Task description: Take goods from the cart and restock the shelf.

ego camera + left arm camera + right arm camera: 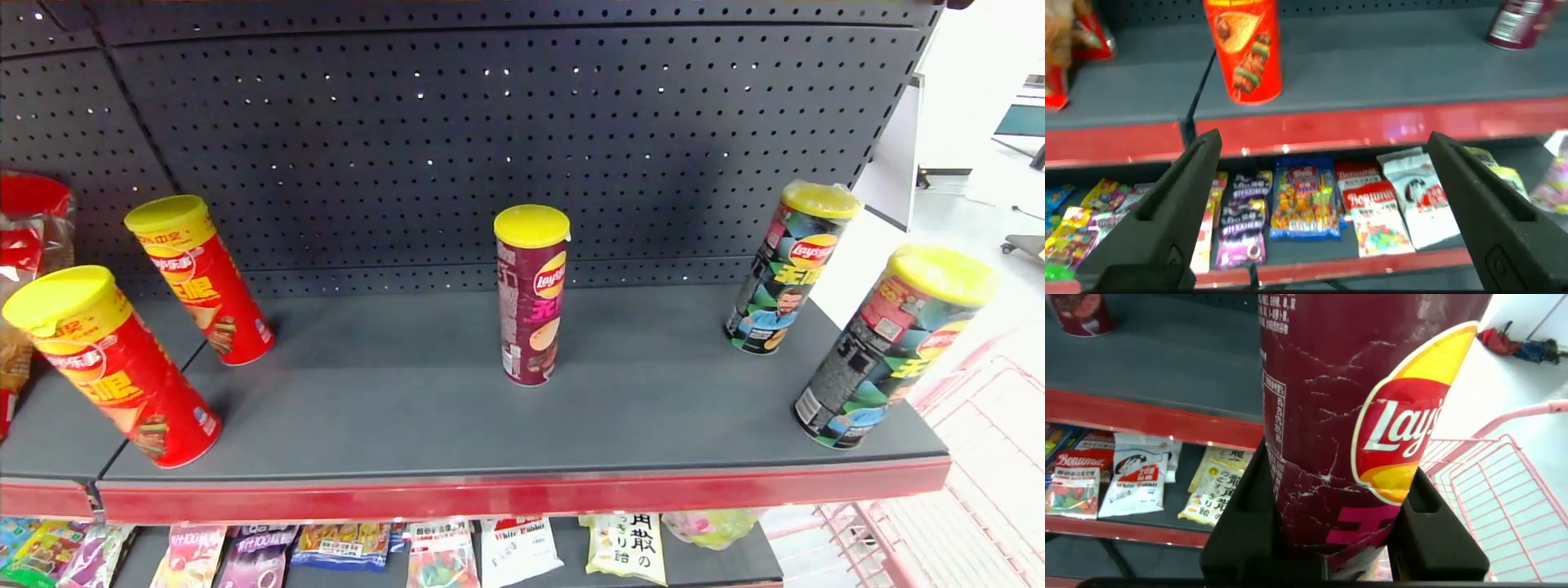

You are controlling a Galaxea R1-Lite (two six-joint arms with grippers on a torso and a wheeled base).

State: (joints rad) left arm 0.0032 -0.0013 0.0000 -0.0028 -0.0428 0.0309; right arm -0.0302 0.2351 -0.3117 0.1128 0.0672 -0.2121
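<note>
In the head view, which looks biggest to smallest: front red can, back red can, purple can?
Front red can, though nearest the camera.
Then back red can and purple can: too alike to rank.

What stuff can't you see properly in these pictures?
Right wrist view: the maroon can in the right gripper. Its lid is past the top edge and the gripper hides its base.
Head view: the cart is cut off by the right edge, so its load cannot be told.
Head view: the red-topped bag is cut by the left edge.

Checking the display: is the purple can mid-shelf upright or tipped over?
Upright: the purple can stands on its base on the shelf, yellow lid on top.
</note>
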